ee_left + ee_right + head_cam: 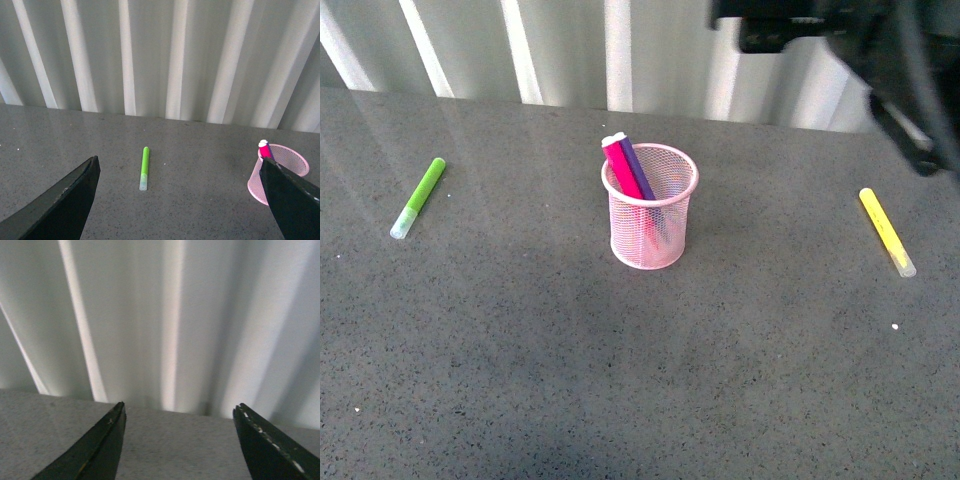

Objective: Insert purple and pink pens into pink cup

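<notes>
Risk: looks finished to me; a careless sweep by the right arm (880,60), raised behind and right of the pink cup (653,207), could tip it.
Cup contents: pink pen (622,168) and purple pen (638,170), leaning together inside.
Left claw (180,200): wide apart, empty; cup off beside one finger.
Right claw (177,445): spread, holding nothing.

Both grippers, left (180,200) and right (177,440), hold their fingers spread wide apart, gripping nothing.
</notes>
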Robot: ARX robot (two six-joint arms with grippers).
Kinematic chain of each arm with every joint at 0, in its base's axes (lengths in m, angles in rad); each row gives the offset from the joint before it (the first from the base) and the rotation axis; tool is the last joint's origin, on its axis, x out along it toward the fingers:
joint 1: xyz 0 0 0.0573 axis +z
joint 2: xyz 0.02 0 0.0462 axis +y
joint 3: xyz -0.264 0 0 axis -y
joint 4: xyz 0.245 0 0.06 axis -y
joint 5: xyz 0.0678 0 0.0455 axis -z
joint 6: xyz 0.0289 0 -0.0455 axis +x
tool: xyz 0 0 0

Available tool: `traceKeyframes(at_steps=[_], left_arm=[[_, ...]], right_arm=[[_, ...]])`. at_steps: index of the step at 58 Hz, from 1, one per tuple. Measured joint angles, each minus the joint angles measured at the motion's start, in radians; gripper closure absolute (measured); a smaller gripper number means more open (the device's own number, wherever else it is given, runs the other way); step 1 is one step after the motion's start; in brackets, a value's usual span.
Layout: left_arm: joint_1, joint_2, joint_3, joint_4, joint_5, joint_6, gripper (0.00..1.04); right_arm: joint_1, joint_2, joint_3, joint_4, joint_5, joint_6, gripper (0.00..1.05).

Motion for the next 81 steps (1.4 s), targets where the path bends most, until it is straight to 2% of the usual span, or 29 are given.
traceKeyframes(at_steps=[9,20,39,55,57,59,65,81], left_arm=[[0.0,0.0,0.0,0.0,0.001,0.0,0.07],[0.0,0.0,0.0,0.0,0.0,0.0,0.07],[0.0,0.0,0.0,0.0,0.001,0.0,0.07],[0.0,0.0,0.0,0.0,0.001,0.0,0.07],[0.0,0.0,0.0,0.0,0.001,0.0,0.07],[0.0,0.0,0.0,0.0,0.001,0.0,0.07],[0.0,0.0,0.0,0.0,0.001,0.0,0.07],[0.0,0.0,0.0,0.0,0.001,0.0,0.07]], right_arm=[[-0.094,-0.168,-0.204,0.054,-0.051,-0.016,0.7],[-0.153,-0.315,-0.388,0.063,-0.131,-0.016,1.02],[-0.255,-0.581,-0.583,-0.006,-0.22,-0.017,1.01],[-0.322,-0.863,-0.689,-0.18,-0.283,-0.015,1.01],[-0.352,-0.897,-0.697,-0.206,-0.34,-0.016,1.01],[-0.371,-0.923,-0.703,-0.227,-0.356,-0.015,1.01],[-0.398,-1.003,-0.719,-0.287,-0.355,-0.015,1.01],[-0.399,-1.202,-0.733,-0.459,-0.359,-0.015,1.01]])
